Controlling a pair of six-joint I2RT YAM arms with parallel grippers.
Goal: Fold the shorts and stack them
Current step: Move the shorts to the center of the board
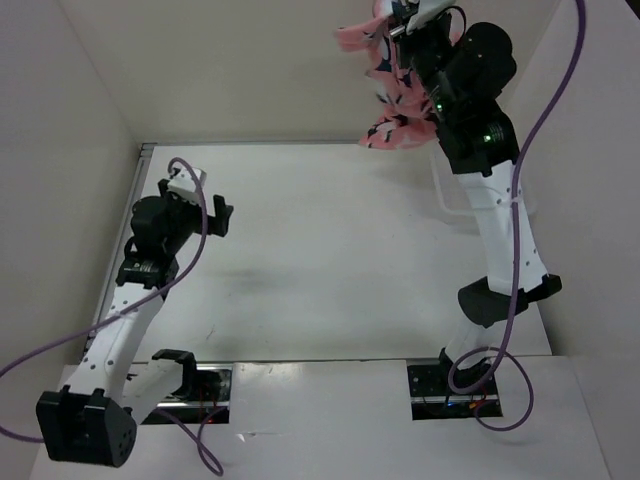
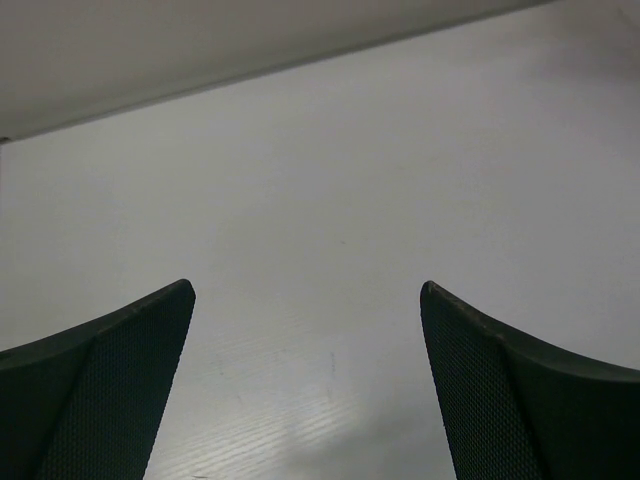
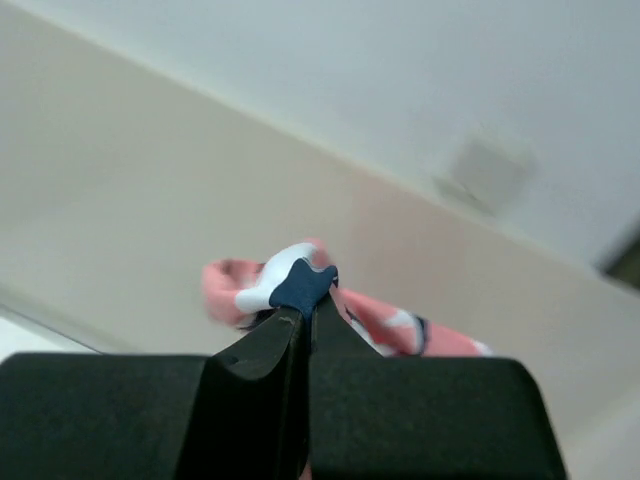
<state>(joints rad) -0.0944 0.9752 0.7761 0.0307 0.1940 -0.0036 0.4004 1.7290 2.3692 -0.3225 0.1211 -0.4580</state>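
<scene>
The shorts (image 1: 392, 92), salmon-pink with navy and white shapes, hang bunched in the air at the back right, well above the table. My right gripper (image 1: 404, 24) is shut on a fold of them; in the right wrist view the fabric (image 3: 300, 283) pokes out above the closed gripper (image 3: 308, 318). My left gripper (image 1: 218, 216) is open and empty, well above the table on the left. In the left wrist view the gripper (image 2: 308, 292) shows only bare white table between the two fingers (image 2: 120, 380).
The white table (image 1: 330, 250) is walled on the left, back and right. A white basket shows by the right arm near the back right. Purple cables (image 1: 560, 90) loop from both arms.
</scene>
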